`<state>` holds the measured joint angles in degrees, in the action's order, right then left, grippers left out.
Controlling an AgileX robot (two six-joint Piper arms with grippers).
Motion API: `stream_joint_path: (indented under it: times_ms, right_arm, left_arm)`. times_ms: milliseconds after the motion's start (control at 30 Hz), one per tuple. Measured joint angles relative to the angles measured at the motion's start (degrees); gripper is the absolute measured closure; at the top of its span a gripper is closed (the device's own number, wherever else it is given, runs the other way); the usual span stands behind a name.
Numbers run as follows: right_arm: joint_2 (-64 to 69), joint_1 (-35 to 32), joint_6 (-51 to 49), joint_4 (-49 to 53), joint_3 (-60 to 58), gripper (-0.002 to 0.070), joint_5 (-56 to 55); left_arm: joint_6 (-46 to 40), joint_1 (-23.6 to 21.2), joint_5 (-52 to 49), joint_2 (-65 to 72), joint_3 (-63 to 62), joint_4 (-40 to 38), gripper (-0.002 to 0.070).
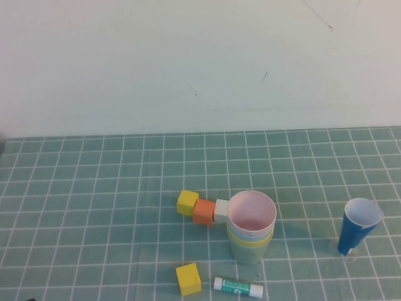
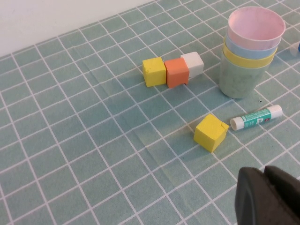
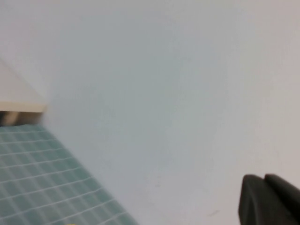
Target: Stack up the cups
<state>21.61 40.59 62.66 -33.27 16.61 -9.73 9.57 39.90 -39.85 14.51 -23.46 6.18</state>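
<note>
Now both closed, empty claws — left (image 2: 267,197), right (image 3: 268,199) — sit apart from stacked cups (image 2: 251,47).

You see the cups (image 1: 251,227) nested: pink inside, then light blue, yellow, green outermost. The table (image 1: 94,207) is teal with a white grid. The blocks (image 1: 203,209) in a row run yellow, orange, white. Both grippers, left (image 2: 268,197) and right (image 3: 269,199), look black.

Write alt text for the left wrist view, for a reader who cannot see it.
Four nested cups, pink on top, then blue, yellow and green, stand on a teal grid mat. Nearby lie a row of yellow, orange and white blocks, a lone yellow block and a glue stick. The left gripper hangs in the corner.
</note>
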Motion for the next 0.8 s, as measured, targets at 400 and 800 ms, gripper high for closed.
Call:
stream_joint_path:
  times_ms: [400, 800]
  right_arm:
    - [-5.2, -9.5, -3.6, -3.8, -14.5, 0.0678, -9.4]
    - [-12.1, -34.0, -33.6, 15.4, -16.6, 0.0678, 7.2]
  left_arm:
    - [0.0, 0.0, 0.0, 0.0, 0.0, 0.0, 0.0677]
    - [0.0, 0.0, 0.0, 0.0, 0.0, 0.0, 0.0677]
